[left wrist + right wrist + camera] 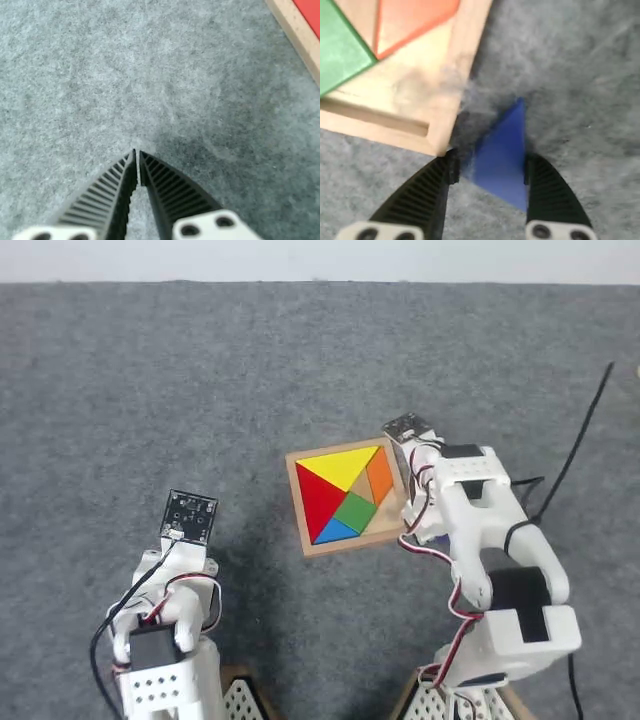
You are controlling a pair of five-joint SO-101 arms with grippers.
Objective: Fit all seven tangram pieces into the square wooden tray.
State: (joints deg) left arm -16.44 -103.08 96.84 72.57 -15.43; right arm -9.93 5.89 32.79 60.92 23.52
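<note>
Triangle (500, 155), blue, between fingers (547, 192) of right tool (490, 162), tray (462, 60) corner perhaps against one.

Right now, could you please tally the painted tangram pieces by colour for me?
Yellow piece: 1
Red piece: 1
Orange piece: 1
Green piece: 1
Light blue piece: 1
Dark blue piece, outside the tray: 1
Total: 6
</note>
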